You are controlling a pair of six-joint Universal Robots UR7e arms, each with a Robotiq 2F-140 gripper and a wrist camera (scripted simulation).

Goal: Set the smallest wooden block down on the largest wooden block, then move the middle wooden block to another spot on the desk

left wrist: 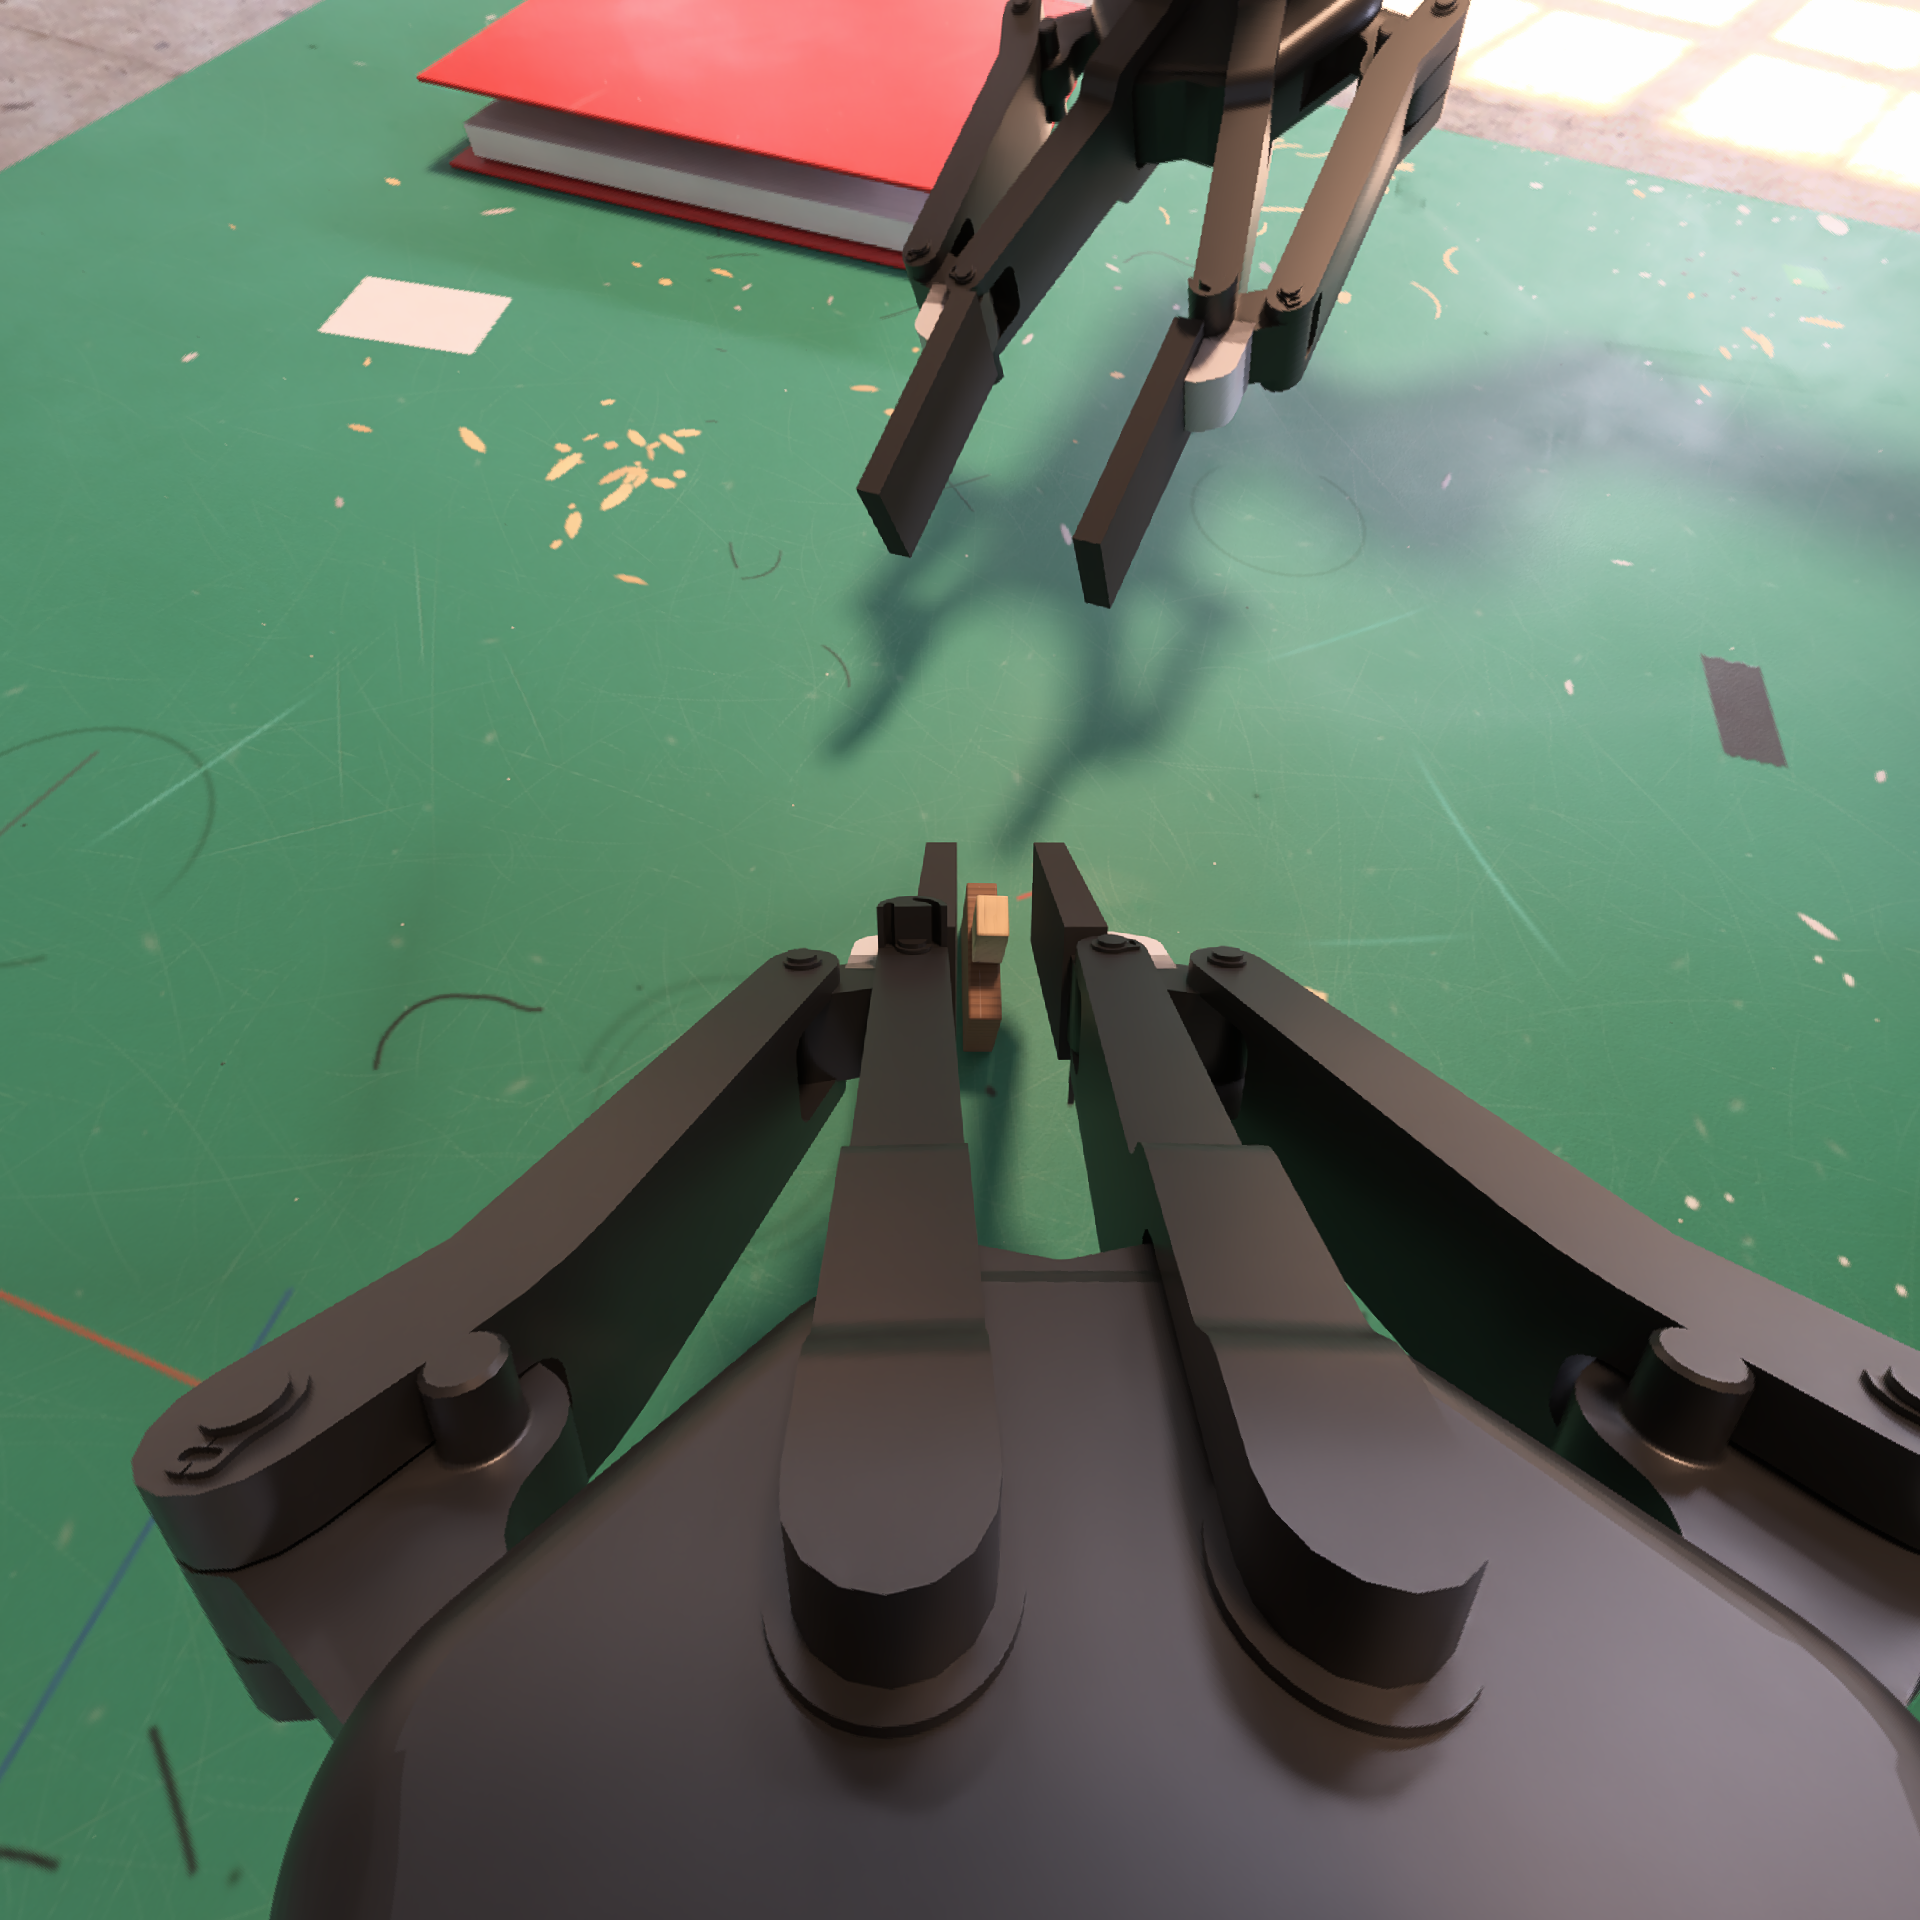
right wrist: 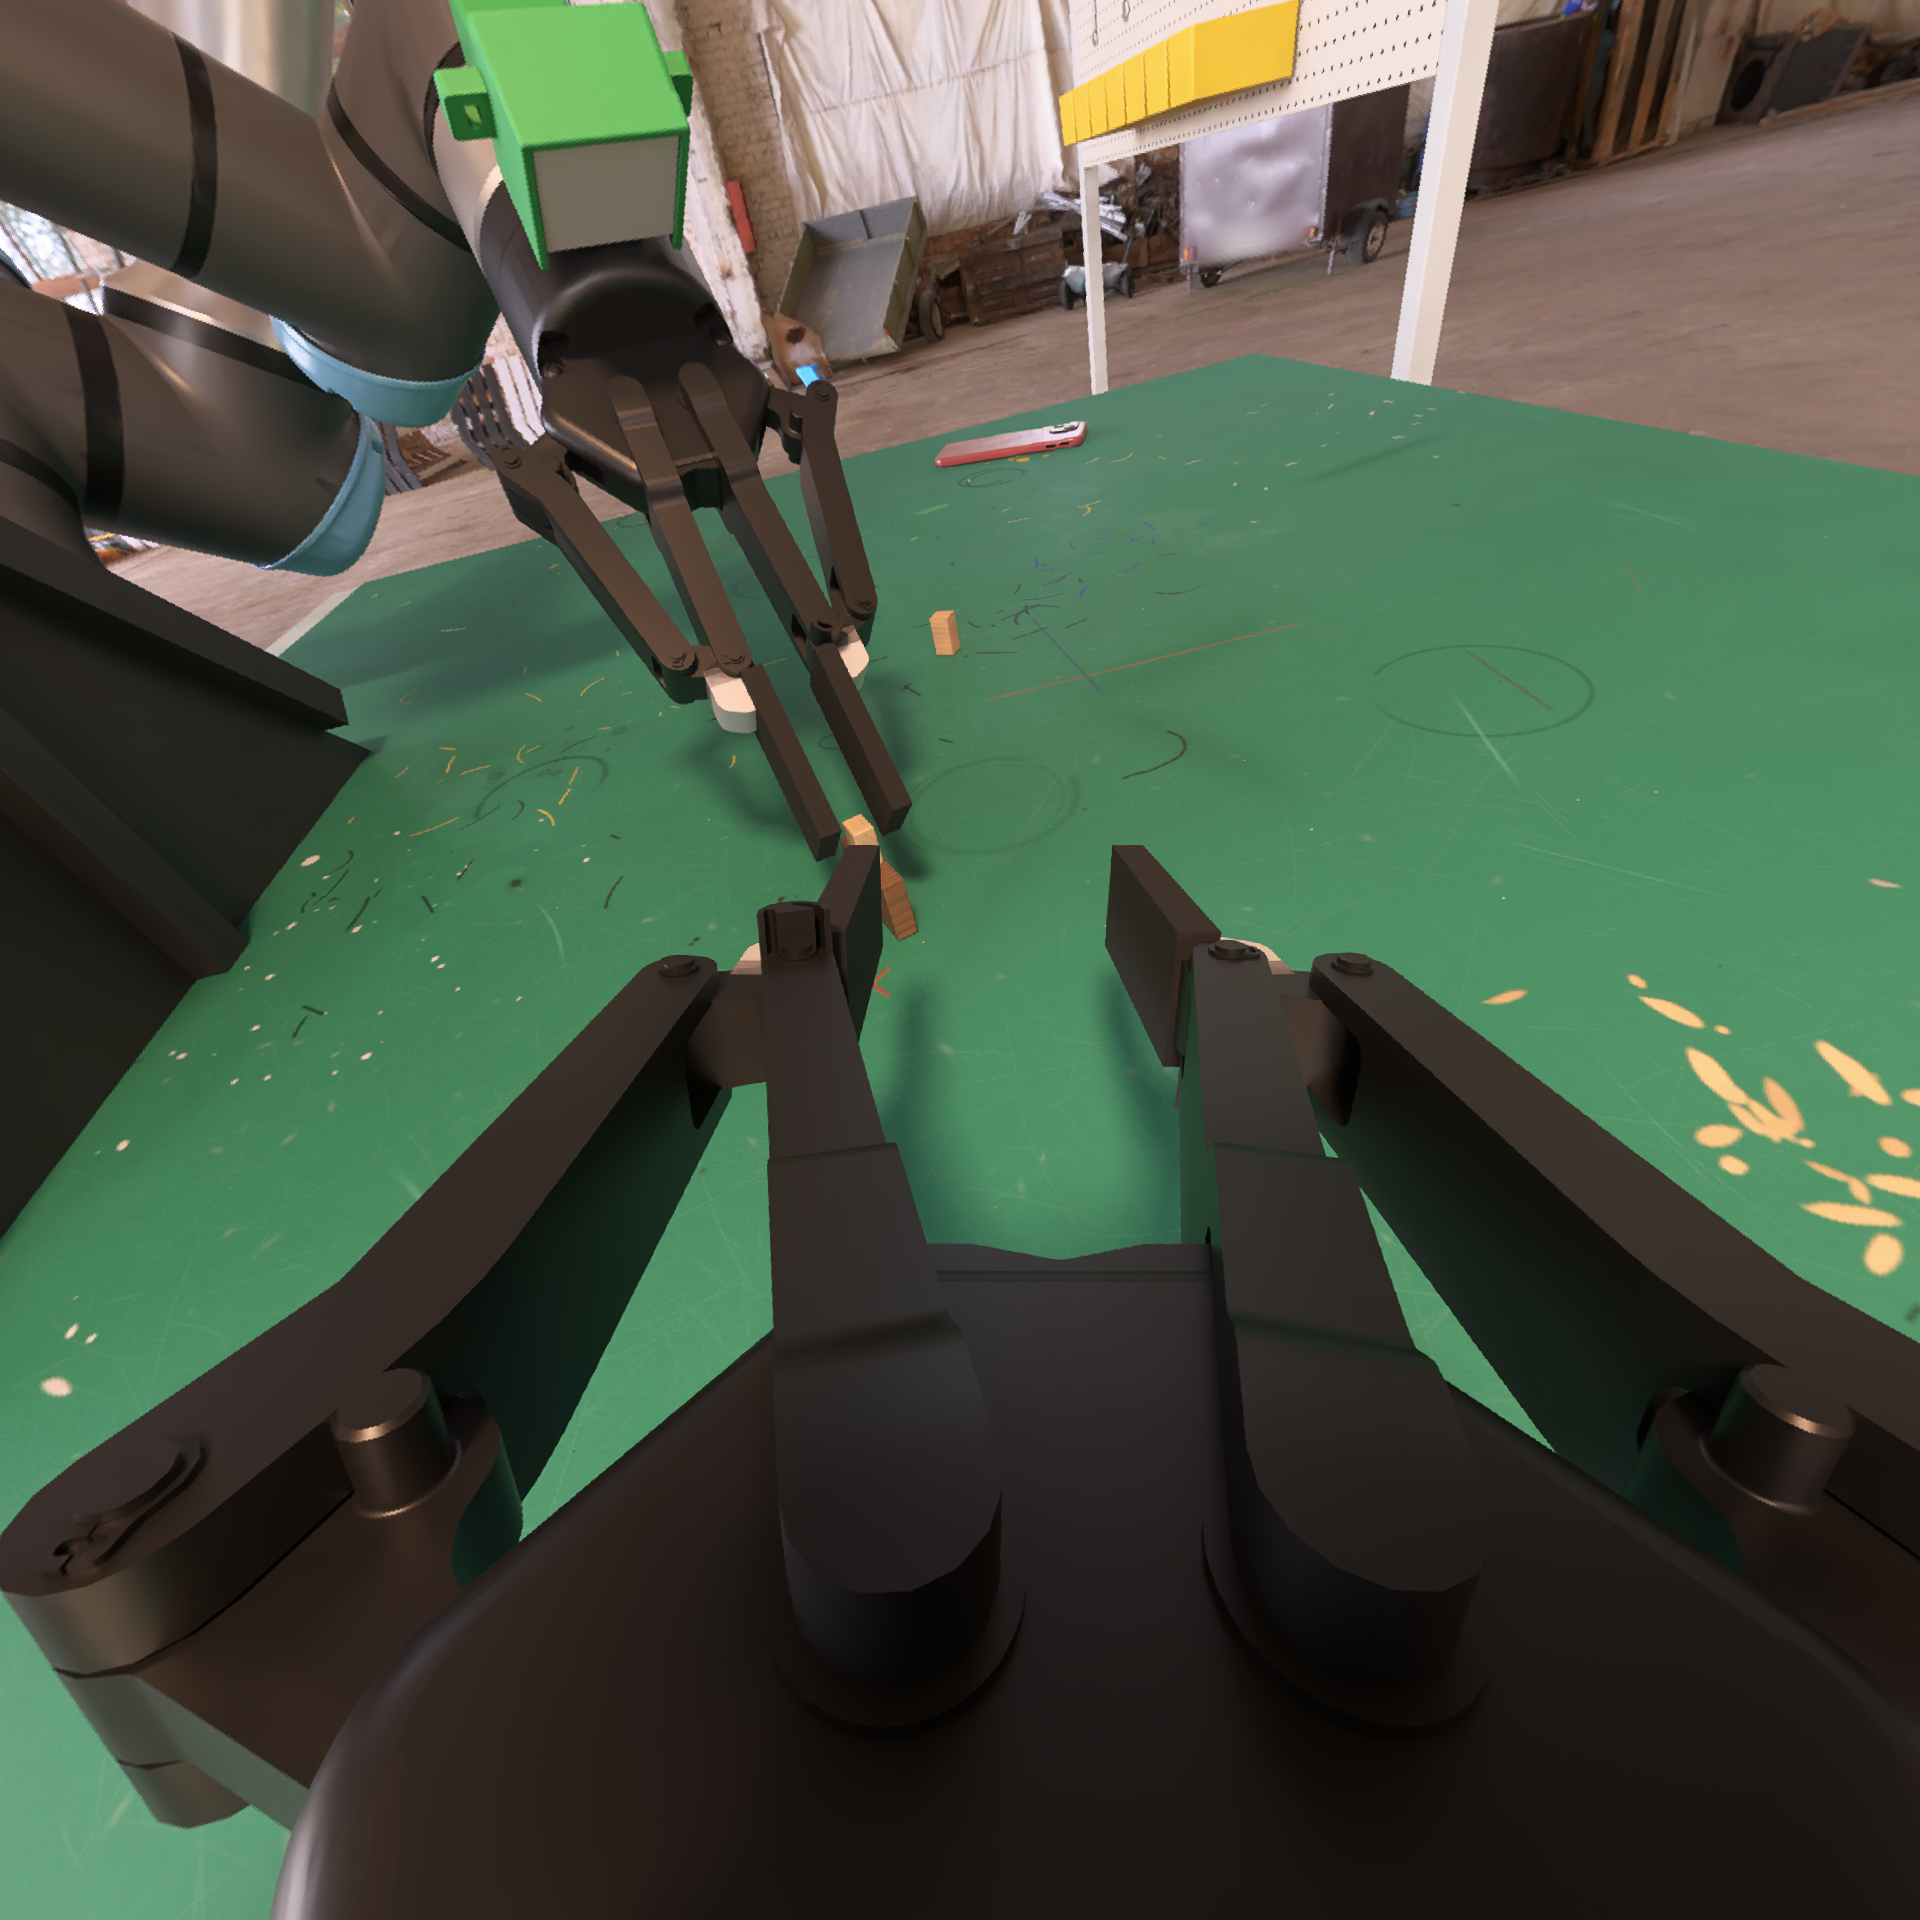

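The green worktop [left wrist: 1455, 831] carries a red book [left wrist: 707, 114] seen only from the left wrist; the right wrist alone shows a red phone [right wrist: 1010, 444] and the middle wooden block [right wrist: 944, 632] lying apart. The left gripper [left wrist: 995, 883] slants down, jaws narrow around the smallest wooden block [left wrist: 990, 923], atop the largest wooden block [left wrist: 982, 1003]; contact is unclear. The right gripper [right wrist: 992, 894] hovers nearby, jaws wide

The left gripper's near finger [left wrist: 940, 914] hides part of the small block [left wrist: 990, 923] and the larger block [left wrist: 983, 1003] beneath it, whether the pads touch either is unclear, and the red book [left wrist: 727, 104] is cut off at the top edge.
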